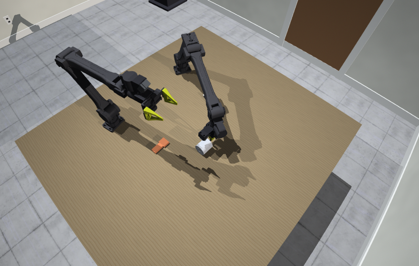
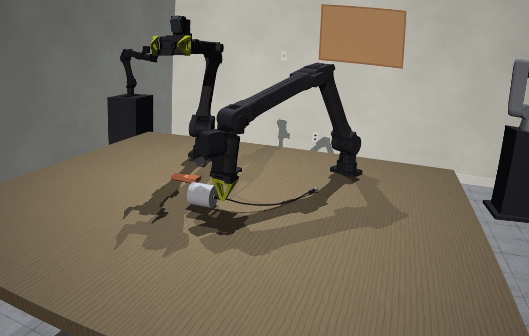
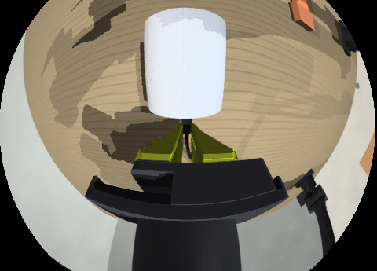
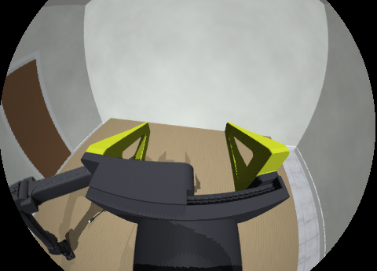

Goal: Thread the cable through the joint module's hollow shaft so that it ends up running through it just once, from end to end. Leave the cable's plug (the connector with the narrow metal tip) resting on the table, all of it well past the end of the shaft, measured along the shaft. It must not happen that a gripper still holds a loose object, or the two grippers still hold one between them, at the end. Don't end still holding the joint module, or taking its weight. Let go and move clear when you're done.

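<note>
We're looking in on what seems to be a robotics lab, and the wooden table (image 1: 145,205) (image 2: 258,271) (image 3: 251,63) (image 4: 208,145) is taking centre stage! Two black robot arms are standing on it. Behind the table, a corkboard (image 2: 362,36) is hanging on a plain wall; beyond its far edge, a smaller arm (image 2: 128,68) is topping a black pedestal (image 2: 122,119), and to its right a grey arm (image 2: 519,89) is crowning another. Grey floor tiles (image 1: 2,211) (image 2: 504,259) are surrounding the table.

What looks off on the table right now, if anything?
Nothing looks damaged or spilled. The joint module lies on its side; the cable's free end lies on the table. Neither seems wrong mid-threading. The orange block simply sits apart.
</note>
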### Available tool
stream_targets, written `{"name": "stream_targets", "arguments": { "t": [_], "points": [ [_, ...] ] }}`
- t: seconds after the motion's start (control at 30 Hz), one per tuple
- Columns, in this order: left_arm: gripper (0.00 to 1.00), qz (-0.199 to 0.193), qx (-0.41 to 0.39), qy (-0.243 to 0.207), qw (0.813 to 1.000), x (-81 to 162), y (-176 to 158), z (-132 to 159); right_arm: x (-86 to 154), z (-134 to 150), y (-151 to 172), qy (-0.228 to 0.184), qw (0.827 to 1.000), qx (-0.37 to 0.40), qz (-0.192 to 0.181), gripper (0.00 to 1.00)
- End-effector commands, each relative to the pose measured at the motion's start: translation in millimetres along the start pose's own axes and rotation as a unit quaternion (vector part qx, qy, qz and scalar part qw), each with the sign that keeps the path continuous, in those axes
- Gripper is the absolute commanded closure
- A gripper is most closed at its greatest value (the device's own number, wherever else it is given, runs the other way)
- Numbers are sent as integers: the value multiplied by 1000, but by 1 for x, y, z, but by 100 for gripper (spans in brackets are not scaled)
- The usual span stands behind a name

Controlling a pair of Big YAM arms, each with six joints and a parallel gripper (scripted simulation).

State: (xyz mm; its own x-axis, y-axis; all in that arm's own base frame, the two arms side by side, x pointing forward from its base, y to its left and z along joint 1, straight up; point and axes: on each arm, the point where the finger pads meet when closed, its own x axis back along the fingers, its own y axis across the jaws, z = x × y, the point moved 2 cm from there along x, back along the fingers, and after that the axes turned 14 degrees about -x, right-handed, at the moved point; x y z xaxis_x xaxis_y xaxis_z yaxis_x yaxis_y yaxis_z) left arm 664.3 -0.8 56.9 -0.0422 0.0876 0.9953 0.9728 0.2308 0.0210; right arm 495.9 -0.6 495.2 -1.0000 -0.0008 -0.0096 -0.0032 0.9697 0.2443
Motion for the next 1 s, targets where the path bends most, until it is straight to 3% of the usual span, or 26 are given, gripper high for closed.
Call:
{"name": "stream_targets", "arguments": {
  "t": [0.0,0.13,0.2,0.33,0.73,0.77,0.97],
  "points": [
    [100,-23,-4,-4,1000,14,22,-21,-2,-24,0,-18,1000,-4,2,4],
    [100,-23,-3,-4,1000,14,24,-25,-2,-24,0,-18,1000,-4,2,4],
    [100,-24,5,-3,1000,16,29,-4,-2,-24,0,-18,1000,-4,2,4],
    [100,-25,-2,-6,1000,16,26,-23,-2,-24,0,-18,1000,-4,2,4],
    [100,-24,-9,-7,1000,16,26,-25,-2,-24,0,-18,1000,-4,2,4],
    [68,-25,-8,-6,1000,17,26,-25,-2,-24,0,-18,1000,-4,2,4],
    [68,-26,-7,-6,1000,17,27,-23,-2,-24,0,-18,1000,-4,2,4]
  ]
}}
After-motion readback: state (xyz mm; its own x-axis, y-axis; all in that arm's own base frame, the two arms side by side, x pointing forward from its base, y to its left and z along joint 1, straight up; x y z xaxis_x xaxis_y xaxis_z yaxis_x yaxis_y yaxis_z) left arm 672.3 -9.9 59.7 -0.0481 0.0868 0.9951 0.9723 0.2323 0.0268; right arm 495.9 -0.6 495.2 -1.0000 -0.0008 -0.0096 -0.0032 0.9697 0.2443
